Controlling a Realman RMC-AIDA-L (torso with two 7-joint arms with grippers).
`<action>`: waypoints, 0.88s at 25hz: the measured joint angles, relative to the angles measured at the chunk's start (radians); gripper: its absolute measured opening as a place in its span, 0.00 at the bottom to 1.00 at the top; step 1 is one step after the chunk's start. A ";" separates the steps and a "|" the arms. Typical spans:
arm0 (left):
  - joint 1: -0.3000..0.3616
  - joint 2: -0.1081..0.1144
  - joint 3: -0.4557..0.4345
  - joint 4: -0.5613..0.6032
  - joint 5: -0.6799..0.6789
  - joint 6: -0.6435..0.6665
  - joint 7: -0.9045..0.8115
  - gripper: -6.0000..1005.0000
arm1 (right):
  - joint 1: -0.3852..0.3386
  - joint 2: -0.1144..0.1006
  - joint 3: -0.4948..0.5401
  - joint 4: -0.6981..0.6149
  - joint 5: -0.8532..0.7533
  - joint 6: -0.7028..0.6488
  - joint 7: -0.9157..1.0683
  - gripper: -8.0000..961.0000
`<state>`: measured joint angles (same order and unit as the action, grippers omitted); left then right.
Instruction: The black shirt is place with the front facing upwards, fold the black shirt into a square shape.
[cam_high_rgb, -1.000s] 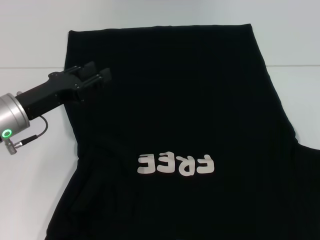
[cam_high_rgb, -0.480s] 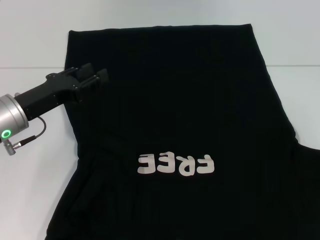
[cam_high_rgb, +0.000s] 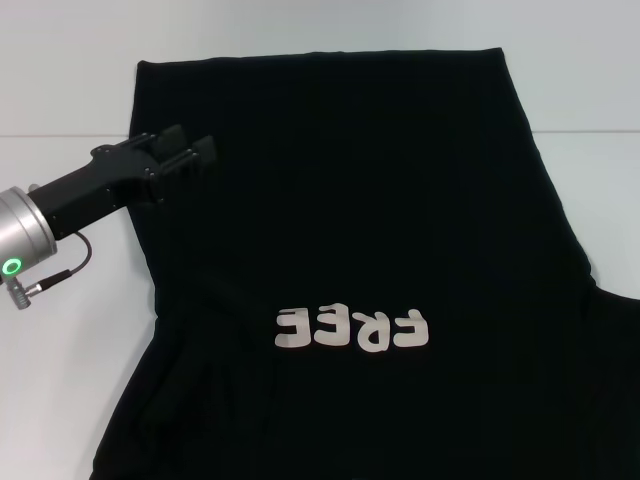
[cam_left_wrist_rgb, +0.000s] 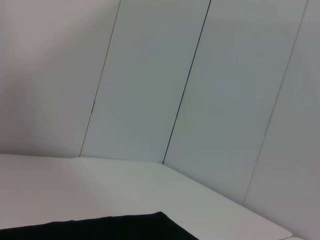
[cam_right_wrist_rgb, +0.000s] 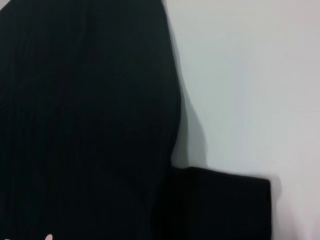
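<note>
The black shirt (cam_high_rgb: 360, 220) lies spread flat on the white table (cam_high_rgb: 60, 350), with the white letters "FREE" (cam_high_rgb: 352, 329) facing up near my side. Its left sleeve slants toward the near left corner; its right sleeve sticks out at the right edge (cam_high_rgb: 610, 300). My left gripper (cam_high_rgb: 185, 148) hovers at the shirt's far left edge, its fingers slightly apart and holding nothing. A corner of the shirt shows in the left wrist view (cam_left_wrist_rgb: 125, 227). The right wrist view shows the shirt's side (cam_right_wrist_rgb: 85, 125) and a sleeve (cam_right_wrist_rgb: 225, 205). My right gripper is out of view.
Bare white table lies to the left of the shirt and to its right (cam_high_rgb: 600, 180). A pale panelled wall (cam_left_wrist_rgb: 200, 100) stands behind the table's far edge.
My left gripper has barely moved and is still over the shirt's left edge. The shirt has not moved.
</note>
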<state>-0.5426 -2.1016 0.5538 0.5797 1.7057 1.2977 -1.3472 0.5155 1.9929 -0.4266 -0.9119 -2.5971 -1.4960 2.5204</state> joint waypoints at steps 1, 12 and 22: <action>0.000 0.000 0.000 0.000 0.000 0.000 0.000 0.53 | 0.000 0.000 0.000 0.003 0.000 0.000 0.000 0.87; -0.004 0.000 0.000 0.002 0.000 -0.010 0.001 0.53 | 0.002 0.000 -0.010 0.018 -0.002 0.006 0.000 0.87; 0.001 0.000 0.000 0.002 0.000 -0.013 0.000 0.53 | 0.006 -0.008 -0.011 0.042 -0.003 0.023 -0.002 0.75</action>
<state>-0.5421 -2.1016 0.5538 0.5814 1.7058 1.2850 -1.3468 0.5216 1.9852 -0.4378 -0.8698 -2.6004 -1.4730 2.5180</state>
